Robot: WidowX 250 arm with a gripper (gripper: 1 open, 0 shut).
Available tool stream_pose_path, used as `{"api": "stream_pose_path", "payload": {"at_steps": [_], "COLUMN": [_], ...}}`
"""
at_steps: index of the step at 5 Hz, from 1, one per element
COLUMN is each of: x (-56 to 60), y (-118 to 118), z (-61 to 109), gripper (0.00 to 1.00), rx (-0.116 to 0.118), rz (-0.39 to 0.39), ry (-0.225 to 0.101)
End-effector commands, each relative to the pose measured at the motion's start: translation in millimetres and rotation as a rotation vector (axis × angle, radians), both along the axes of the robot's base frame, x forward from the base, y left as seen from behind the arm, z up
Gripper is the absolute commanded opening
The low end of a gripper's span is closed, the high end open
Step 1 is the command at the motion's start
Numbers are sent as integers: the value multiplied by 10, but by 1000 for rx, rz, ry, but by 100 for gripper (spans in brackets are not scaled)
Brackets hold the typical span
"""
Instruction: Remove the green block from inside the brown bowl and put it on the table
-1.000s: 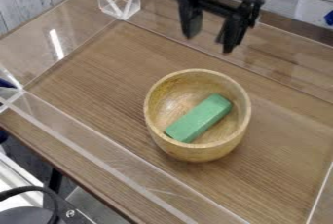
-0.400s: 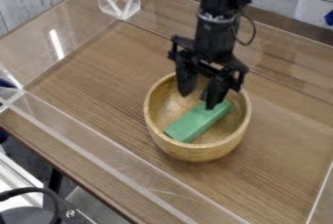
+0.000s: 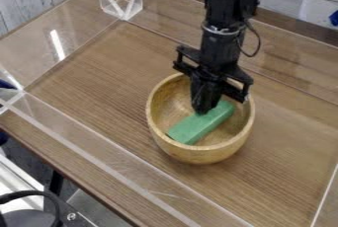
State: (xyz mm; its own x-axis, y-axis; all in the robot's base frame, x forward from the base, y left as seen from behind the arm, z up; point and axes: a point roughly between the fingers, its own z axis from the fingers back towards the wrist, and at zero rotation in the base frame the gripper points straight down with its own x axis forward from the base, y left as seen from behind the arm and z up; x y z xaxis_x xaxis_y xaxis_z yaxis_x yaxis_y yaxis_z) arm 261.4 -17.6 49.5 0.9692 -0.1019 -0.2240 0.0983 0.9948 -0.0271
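The brown bowl stands on the table, right of centre and toward the front. The green block lies slanted inside it, its lower left end resting near the bowl's bottom. My gripper comes down from above into the bowl, pointing almost straight down. Its black fingers are drawn together over the block's upper left edge, near its middle.
Low clear acrylic walls border the tabletop on the left, front and right. A small clear bracket stands at the back left corner. Bare wood lies left of and behind the bowl.
The gripper has come down from above the table's far side into the bowl, and its fingers have gone from wide apart to closed just above the block.
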Motion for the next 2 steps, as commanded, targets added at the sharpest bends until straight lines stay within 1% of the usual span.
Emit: {"api": "stream_pose_path", "payload": {"at_steps": [1, 2], "x": [59, 54], "y": [-23, -38], "z": [88, 111], "gripper": [100, 100], "rx": [-13, -21], "rz": [-15, -21], "ry": [-42, -47]}}
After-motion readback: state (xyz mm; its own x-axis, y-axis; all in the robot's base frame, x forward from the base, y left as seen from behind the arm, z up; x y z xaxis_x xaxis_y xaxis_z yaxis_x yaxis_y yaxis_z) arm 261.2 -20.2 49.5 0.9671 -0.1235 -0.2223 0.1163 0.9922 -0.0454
